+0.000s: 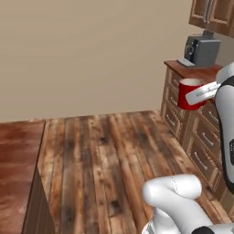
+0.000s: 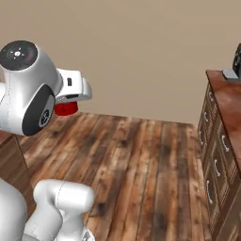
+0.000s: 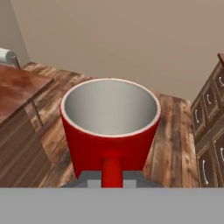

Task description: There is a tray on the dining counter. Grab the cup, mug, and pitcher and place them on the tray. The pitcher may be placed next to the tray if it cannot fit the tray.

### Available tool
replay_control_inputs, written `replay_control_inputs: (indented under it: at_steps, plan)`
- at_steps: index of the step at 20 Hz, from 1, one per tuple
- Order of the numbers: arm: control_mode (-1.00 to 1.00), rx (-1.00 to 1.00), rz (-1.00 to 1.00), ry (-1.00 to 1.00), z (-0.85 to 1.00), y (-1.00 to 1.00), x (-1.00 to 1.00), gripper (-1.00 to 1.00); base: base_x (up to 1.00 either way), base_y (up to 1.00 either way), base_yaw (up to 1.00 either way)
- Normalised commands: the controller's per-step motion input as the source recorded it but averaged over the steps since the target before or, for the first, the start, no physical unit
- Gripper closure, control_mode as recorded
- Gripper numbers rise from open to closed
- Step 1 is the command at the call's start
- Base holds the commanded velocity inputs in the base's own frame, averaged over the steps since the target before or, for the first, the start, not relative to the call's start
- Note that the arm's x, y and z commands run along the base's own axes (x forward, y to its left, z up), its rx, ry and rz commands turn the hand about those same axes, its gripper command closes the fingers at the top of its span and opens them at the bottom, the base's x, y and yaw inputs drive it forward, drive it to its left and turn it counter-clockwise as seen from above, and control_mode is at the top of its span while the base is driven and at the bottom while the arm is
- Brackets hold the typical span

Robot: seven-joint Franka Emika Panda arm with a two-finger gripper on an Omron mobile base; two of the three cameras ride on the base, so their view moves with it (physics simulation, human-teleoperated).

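The pincer (image 3: 112, 179) is gripping the small red cylindrical mug with a pale grey inside (image 3: 110, 127) by its side handle, jaws narrowed onto that handle. The mug is riding upright in the air, mouth open to the hand camera, clear of any surface. In the left base view the mug (image 1: 188, 93) is hanging in front of the brown drawer cabinet (image 1: 194, 137), with the white hand reaching across it from the right, wrist roughly level. In the right base view the gripper is stretching away from the big white wrist joint, and part of the mug (image 2: 65, 108) is peeking out beneath it, above the plank floor (image 2: 141, 164). A reddish-brown wood-grain countertop (image 1: 16, 169) is lying at the lower left. No readable writing is showing anywhere.
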Motion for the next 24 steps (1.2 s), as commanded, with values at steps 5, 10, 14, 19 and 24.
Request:
replay_control_inputs:
  at_steps: [5,10,14,19,24]
  plan:
    - [1.0,0.0,0.0,0.0,0.0,0.0,0.0,1.0,1.0,0.2,0.12]
    - [1.0,0.0,0.0,0.0,0.0,0.0,0.0,1.0,1.0,0.02,0.09]
    - [1.0,0.0,0.0,0.0,0.0,0.0,0.0,1.0,1.0,0.0,0.08]
    - [1.0,0.0,0.0,0.0,0.0,0.0,0.0,1.0,1.0,0.01,0.1]
    - [1.0,0.0,0.0,0.0,0.0,0.0,0.0,1.0,1.0,0.0,0.18]
